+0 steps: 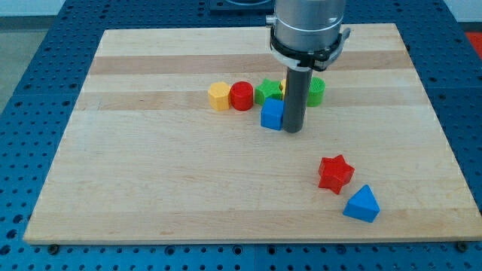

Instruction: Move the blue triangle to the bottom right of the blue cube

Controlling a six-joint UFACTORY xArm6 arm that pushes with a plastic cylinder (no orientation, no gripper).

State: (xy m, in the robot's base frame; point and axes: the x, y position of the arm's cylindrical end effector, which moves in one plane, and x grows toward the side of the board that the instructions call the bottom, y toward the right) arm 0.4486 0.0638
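We judge the task to be at its opening: the blue triangle (362, 204) lies near the bottom right corner of the wooden board (151, 188), well apart from the blue cube (272, 114), and nothing is touching it yet. Our arm hangs straight down from the view's top, its pale metal collar (309, 34) above the dark rod, and my tip (293, 131) rests on the board just at 3 o'clock of the blue cube, touching it or nearly so; we cannot tell which. We carry no gripper, so there is nothing to open or close, only the rod's end to push with. From the cube, the triangle sits at roughly 4 to 5 o'clock, so it is already on the correct side but far off. The red star (335, 173) sits just at 11 o'clock of the triangle, directly on the line back to the cube. The next move, as we judge it, calls for taking the tip around to the triangle's 5 o'clock side and pushing toward 11 o'clock, steering past the star. Behind the cube stand the yellow hexagon (219, 96), the red cylinder (242, 95), a green star (267, 91) and another green block (316, 90) partly hidden by the rod.
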